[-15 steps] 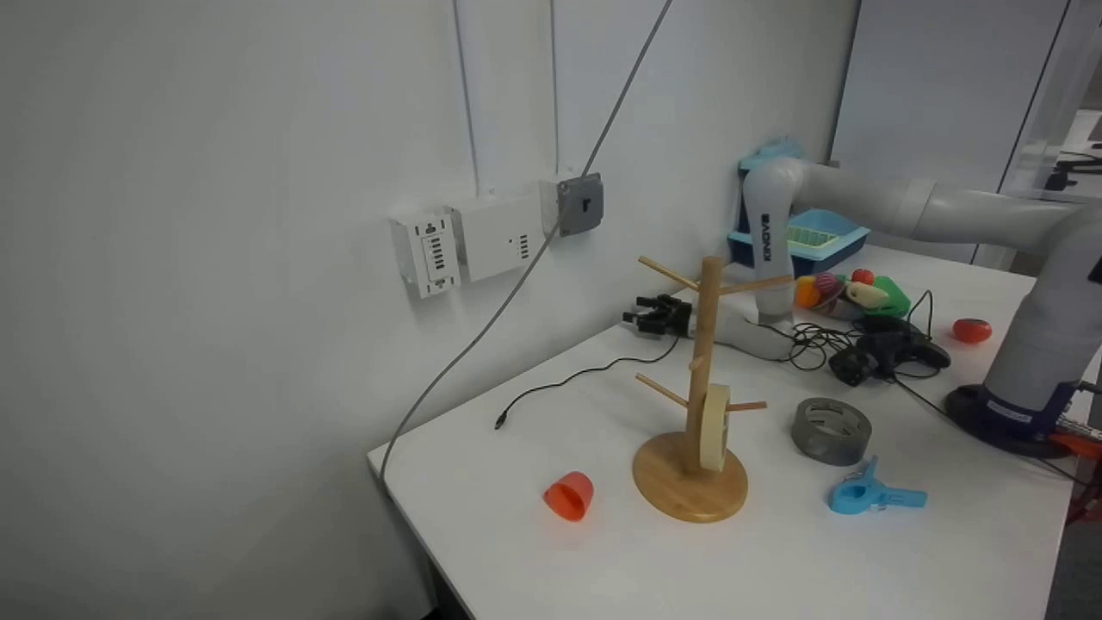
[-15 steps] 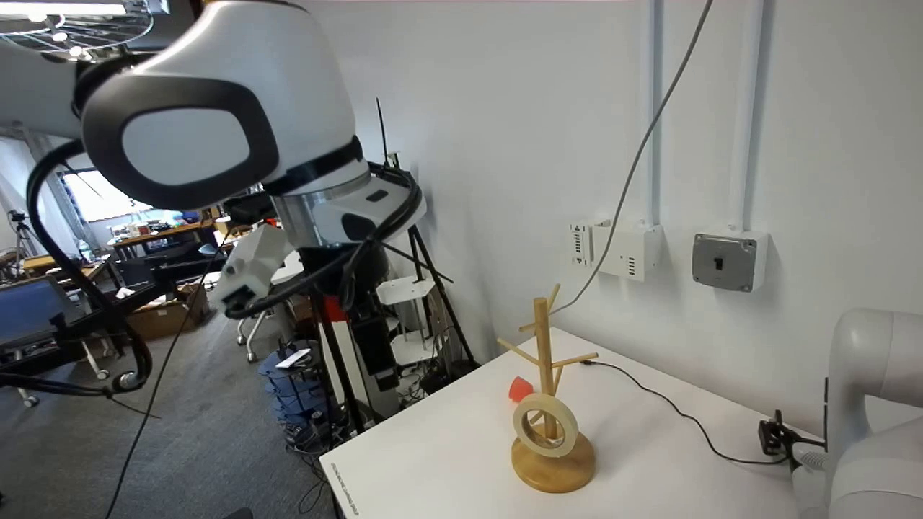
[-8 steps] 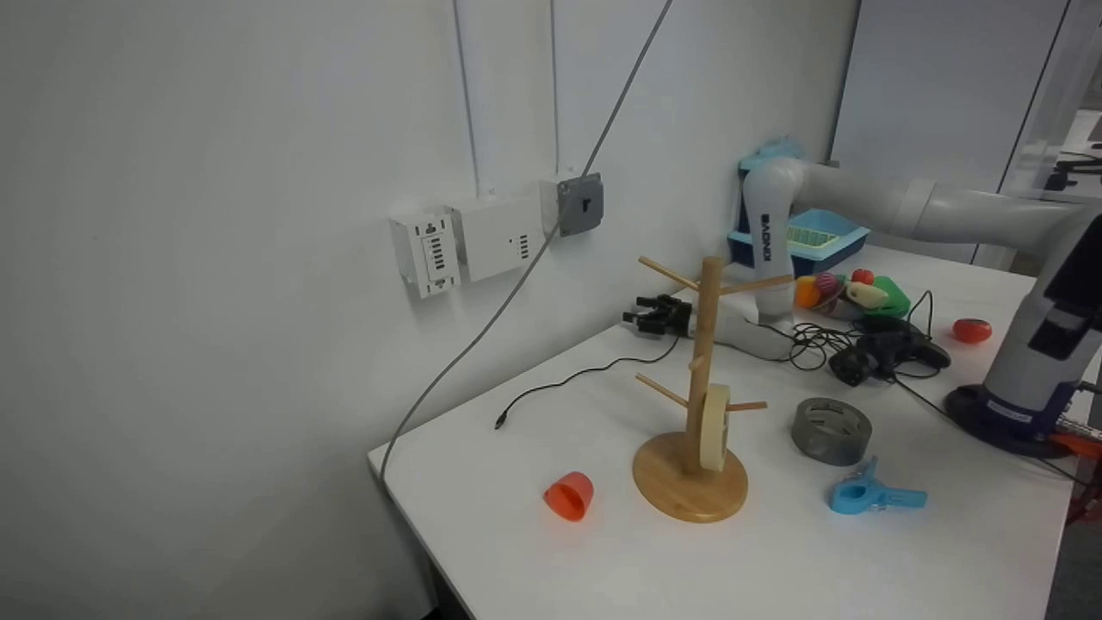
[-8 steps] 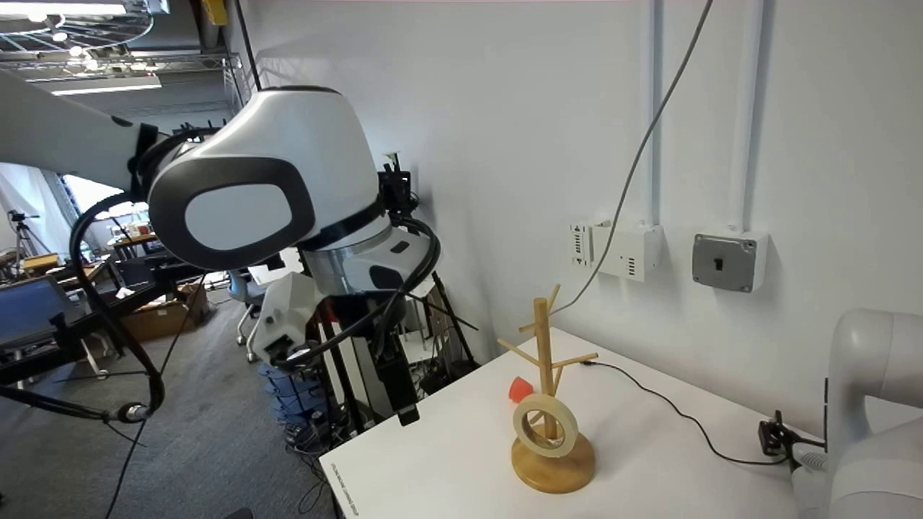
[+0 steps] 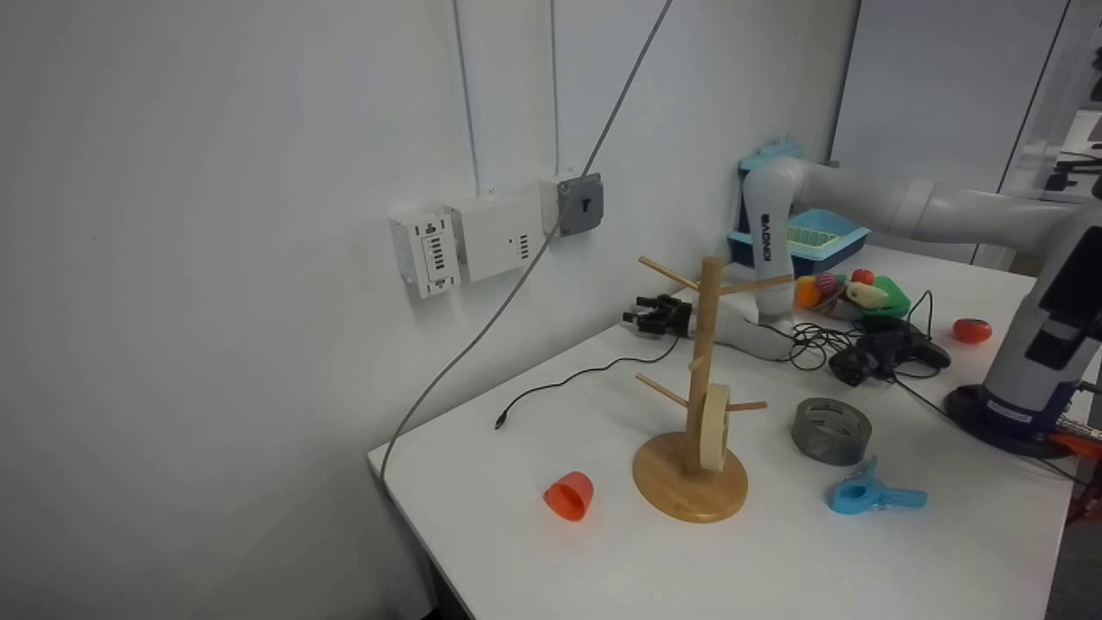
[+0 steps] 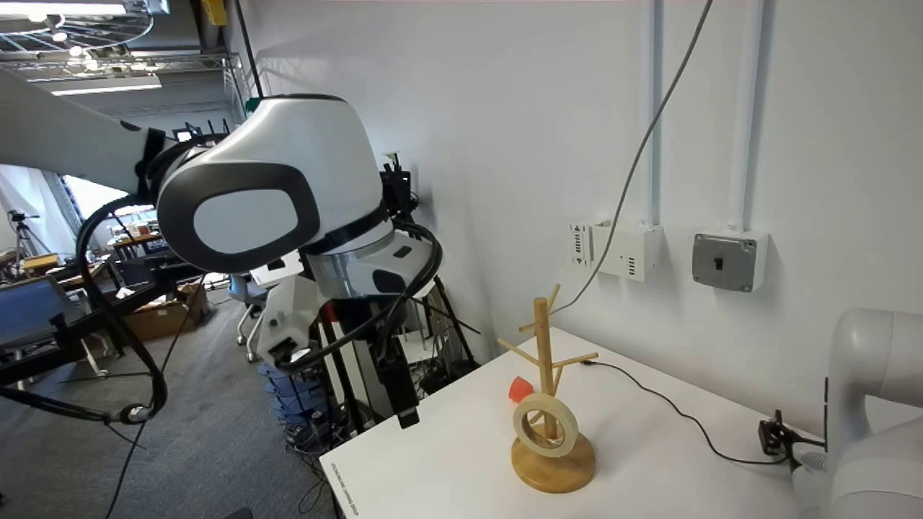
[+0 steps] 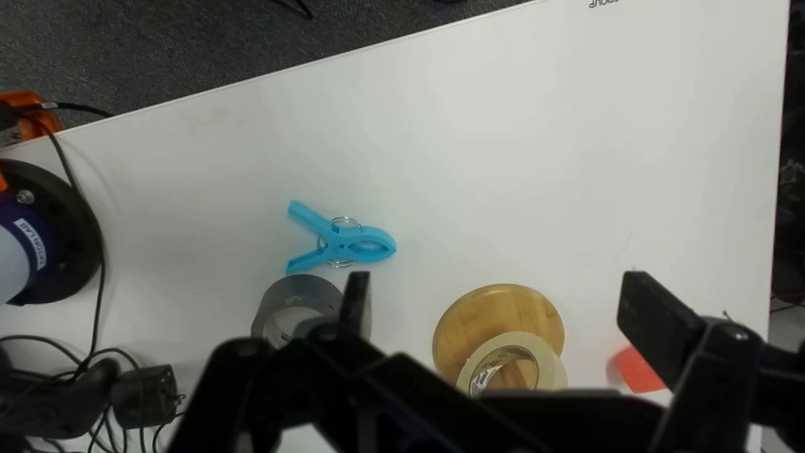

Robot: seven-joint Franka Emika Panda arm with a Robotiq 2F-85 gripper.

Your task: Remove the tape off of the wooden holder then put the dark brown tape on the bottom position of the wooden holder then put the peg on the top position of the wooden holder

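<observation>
The wooden holder (image 5: 703, 362) stands upright on the table. The tape (image 5: 714, 428), a pale beige ring, hangs on a low arm of it, against the post; it also shows in the wrist view (image 7: 553, 371). The dark grey tape (image 5: 831, 430) lies flat to one side, partly behind a finger in the wrist view. The peg (image 5: 874, 491), a light blue clip, lies near it. My gripper (image 7: 497, 299) is open and empty, its fingers wide apart. It is above the table, apart from the holder; it shows in an exterior view (image 6: 407, 418).
An orange-red cup (image 5: 569, 496) lies beside the holder's base. A grey robot arm (image 5: 1024, 344), a black controller with cables (image 5: 891, 349) and toy food (image 5: 861, 293) are farther off. A cable (image 5: 594, 368) lies near the wall.
My arm has come down and toward the holder, mostly in the first half second, then only slightly. The tape, holder, dark roll and peg have not moved.
</observation>
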